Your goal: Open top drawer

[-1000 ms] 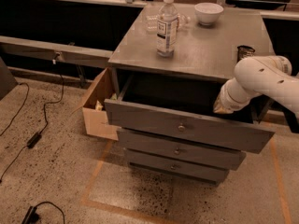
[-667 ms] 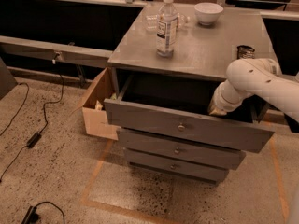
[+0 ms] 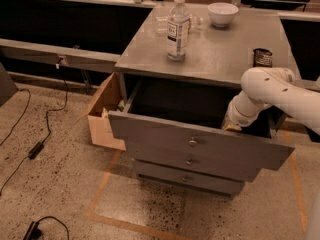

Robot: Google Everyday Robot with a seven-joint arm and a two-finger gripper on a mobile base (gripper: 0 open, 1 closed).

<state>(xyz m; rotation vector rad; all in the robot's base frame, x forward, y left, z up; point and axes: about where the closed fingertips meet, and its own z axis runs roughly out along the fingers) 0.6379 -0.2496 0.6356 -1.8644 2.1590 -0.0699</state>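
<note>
A black cable (image 3: 30, 129) trails across the speckled floor at the left of the frame, and an open cardboard box (image 3: 102, 121) sits against the left side of a grey cabinet (image 3: 220, 59) at centre. On the cabinet's top stand a clear water bottle (image 3: 178, 28) and, further back, a white bowl (image 3: 222, 14). Below them the top drawer (image 3: 160, 133) stands pulled well out, its plain front and small round knob jutting forward of the two narrower drawer fronts (image 3: 200, 170) beneath it, which look shut, and its deep, dark box open to view. To the right, the robot's white arm (image 3: 272, 91) reaches in from the right edge of the frame, bends downward at a rounded joint level with the cabinet top and dips into the drawer. The gripper (image 3: 232, 126) sits at the inner face of the drawer front, right of the knob and mostly hidden behind the top edge. It is closed, but whether it has hold of anything cannot be told. A small dark object (image 3: 262, 57) lies on the cabinet top just above the arm. Judging by how far the drawer is out, the opening looks all but complete. The next move would call for freeing the front edge and lifting straight up out of the box, without nudging the drawer back in.
</note>
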